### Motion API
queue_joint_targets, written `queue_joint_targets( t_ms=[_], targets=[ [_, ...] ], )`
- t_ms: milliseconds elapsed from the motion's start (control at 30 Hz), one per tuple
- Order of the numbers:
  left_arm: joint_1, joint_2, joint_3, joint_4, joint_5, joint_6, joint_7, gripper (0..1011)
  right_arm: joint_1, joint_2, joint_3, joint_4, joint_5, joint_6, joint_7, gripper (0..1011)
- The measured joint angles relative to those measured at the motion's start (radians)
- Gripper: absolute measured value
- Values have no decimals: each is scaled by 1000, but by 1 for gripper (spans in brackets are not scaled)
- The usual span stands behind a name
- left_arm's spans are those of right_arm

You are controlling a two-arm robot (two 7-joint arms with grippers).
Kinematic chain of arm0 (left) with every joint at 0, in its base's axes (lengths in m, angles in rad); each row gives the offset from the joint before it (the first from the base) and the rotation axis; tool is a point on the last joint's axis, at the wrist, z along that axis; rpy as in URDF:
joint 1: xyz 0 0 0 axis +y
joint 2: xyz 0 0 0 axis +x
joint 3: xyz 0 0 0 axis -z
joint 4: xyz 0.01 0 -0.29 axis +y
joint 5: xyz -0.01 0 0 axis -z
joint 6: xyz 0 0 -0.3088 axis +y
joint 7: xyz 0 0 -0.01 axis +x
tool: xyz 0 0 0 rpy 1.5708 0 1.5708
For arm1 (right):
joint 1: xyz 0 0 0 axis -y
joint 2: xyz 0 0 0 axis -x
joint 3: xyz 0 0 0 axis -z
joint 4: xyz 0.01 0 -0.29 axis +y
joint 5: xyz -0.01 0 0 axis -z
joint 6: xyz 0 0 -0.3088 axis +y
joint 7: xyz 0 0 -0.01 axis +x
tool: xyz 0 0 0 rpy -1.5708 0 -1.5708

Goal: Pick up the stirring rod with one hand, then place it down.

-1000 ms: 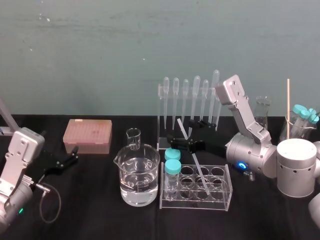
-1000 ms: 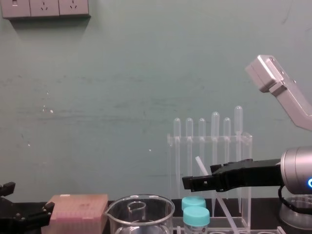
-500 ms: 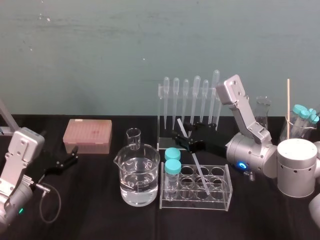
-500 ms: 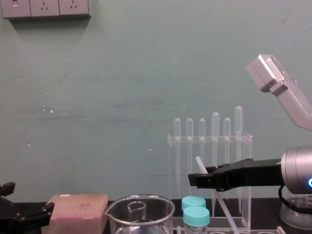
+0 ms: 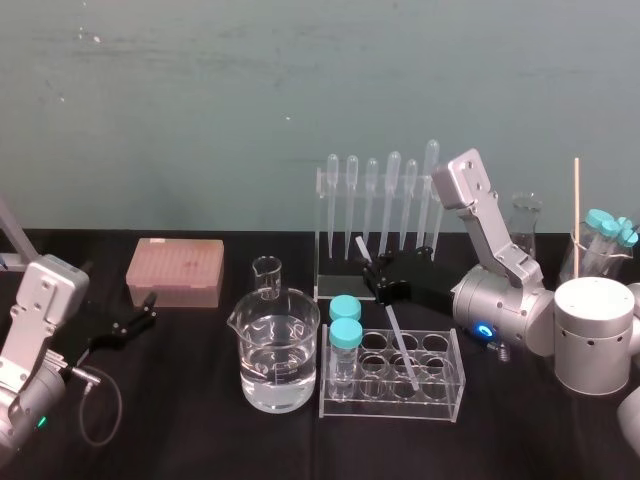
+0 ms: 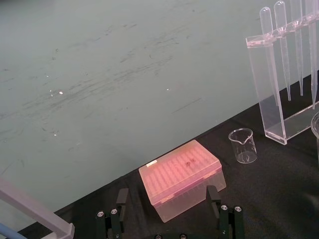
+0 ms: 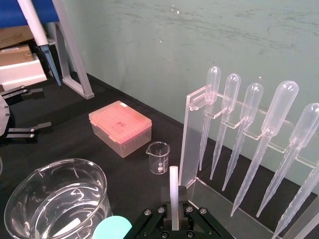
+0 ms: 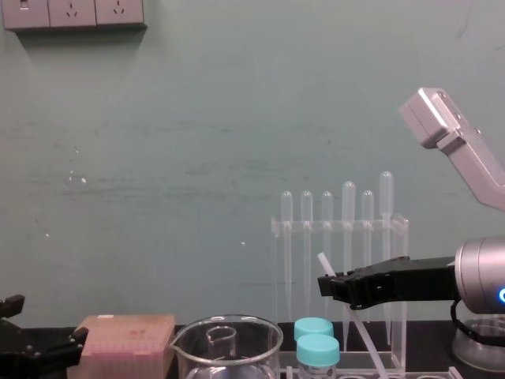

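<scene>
The stirring rod is a thin whitish stick that leans with its lower end in the clear tube rack and its top toward the pipettes. My right gripper reaches in from the right and is shut on the stirring rod near its upper end. The right wrist view shows the stirring rod upright and pinched in the right gripper. In the chest view the stirring rod pokes up above the right gripper. My left gripper rests open at the left, near the pink box.
Two teal-capped tubes stand in the left end of the tube rack, and a water-filled beaker just left of it. The pipette stand is right behind the rod. A small beaker and pink tip box sit further left. Glassware crowds the right.
The right gripper's jaws have closed from wide open onto the stirring rod, and their tips have drawn back slightly to the right. The left arm has stayed still.
</scene>
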Motion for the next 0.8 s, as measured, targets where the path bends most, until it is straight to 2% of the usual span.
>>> queue_joint_targets(
  t_ms=[100, 200, 267, 300, 333, 367, 433, 533, 667, 800],
  targets=[
    [0, 0, 0, 0, 0, 0, 0, 1000, 0, 0, 0, 0, 0, 0, 0, 67],
    [0, 0, 0, 0, 0, 0, 0, 1000, -10, -4, 12, -6, -1, -31, -2, 67],
    [0, 0, 0, 0, 0, 0, 0, 1000, -27, -8, 31, -17, -1, -89, -2, 67],
    [0, 0, 0, 0, 0, 0, 0, 1000, -41, -12, 44, -25, -2, -140, -3, 68],
    [0, 0, 0, 0, 0, 0, 0, 1000, -41, -12, 44, -25, -2, -140, -3, 68],
    [0, 0, 0, 0, 0, 0, 0, 1000, -57, -14, 59, -34, -2, -194, -3, 67],
    [0, 0, 0, 0, 0, 0, 0, 1000, -73, -15, 75, -45, 0, -244, -2, 67],
    [0, 0, 0, 0, 0, 0, 0, 1000, -121, -14, 113, -76, 12, -349, 11, 67],
    [0, 0, 0, 0, 0, 0, 0, 1000, -169, -6, 148, -108, 21, -422, 22, 67],
    [0, 0, 0, 0, 0, 0, 0, 1000, -194, -8, 184, -129, 35, -471, 26, 67]
  ],
)
